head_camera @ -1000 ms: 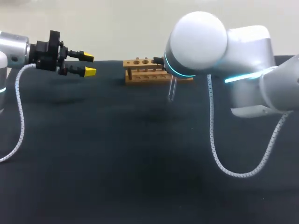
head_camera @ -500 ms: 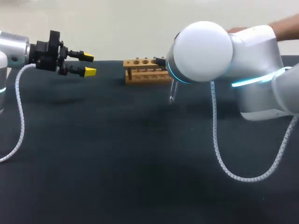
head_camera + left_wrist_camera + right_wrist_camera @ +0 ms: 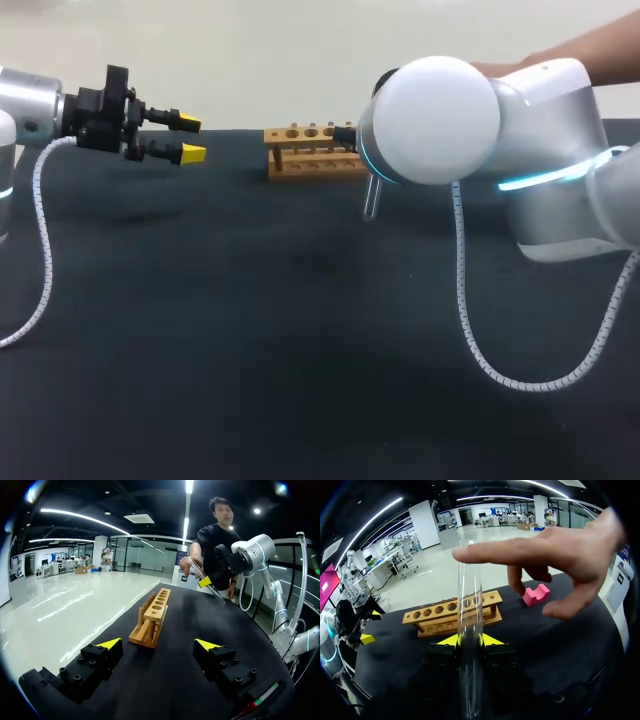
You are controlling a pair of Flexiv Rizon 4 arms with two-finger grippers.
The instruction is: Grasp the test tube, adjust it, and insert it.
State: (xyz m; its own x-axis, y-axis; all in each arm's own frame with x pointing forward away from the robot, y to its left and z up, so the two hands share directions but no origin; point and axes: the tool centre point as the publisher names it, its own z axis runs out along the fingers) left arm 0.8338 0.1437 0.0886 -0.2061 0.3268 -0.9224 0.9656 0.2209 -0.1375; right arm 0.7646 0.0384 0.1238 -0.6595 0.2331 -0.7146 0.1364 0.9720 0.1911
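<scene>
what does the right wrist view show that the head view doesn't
Only the right wrist view: the right gripper shut on the test tube, a fingertip of a person's hand at the tube's upper end, and a pink block beyond the rack. Only the head view: the right arm's big white joint, which hides that grip, and the coiled cables. Both: the tube, the rack, part of the hand and the open left gripper.
</scene>
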